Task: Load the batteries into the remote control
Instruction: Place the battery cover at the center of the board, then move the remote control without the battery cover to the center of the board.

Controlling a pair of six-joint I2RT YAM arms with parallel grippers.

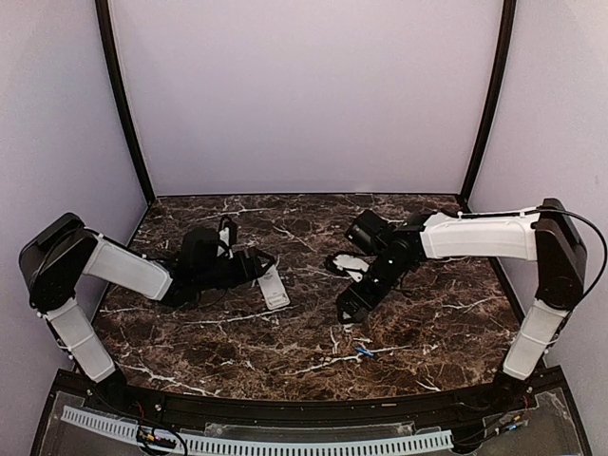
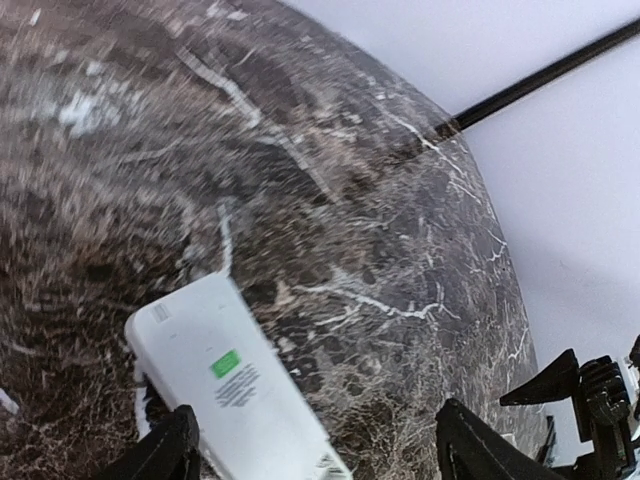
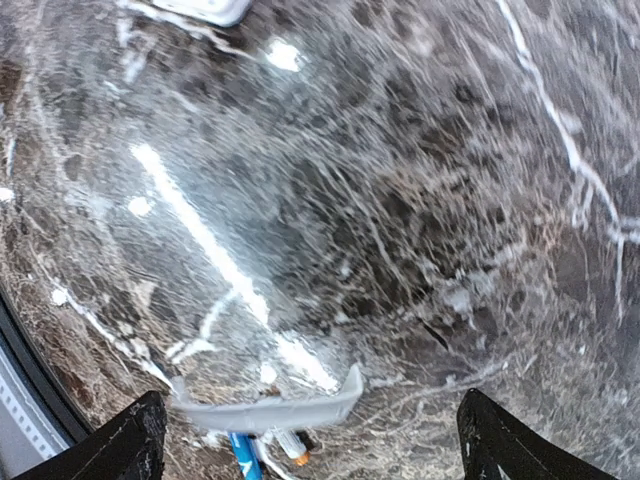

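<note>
Against the marble table (image 1: 285, 347), the remote control (image 2: 245, 405) shows an illegible green label (image 2: 225, 363).

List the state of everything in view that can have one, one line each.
remote control: lying label side up on the table, not gripped
batteries: loose on the table, apart from the remote control
left end effector: open, fingers either side of the remote control's end
right end effector: open, holding nothing, above the batteries

The remote control (image 2: 235, 385) bears a green label and print, both too small to read.
</note>
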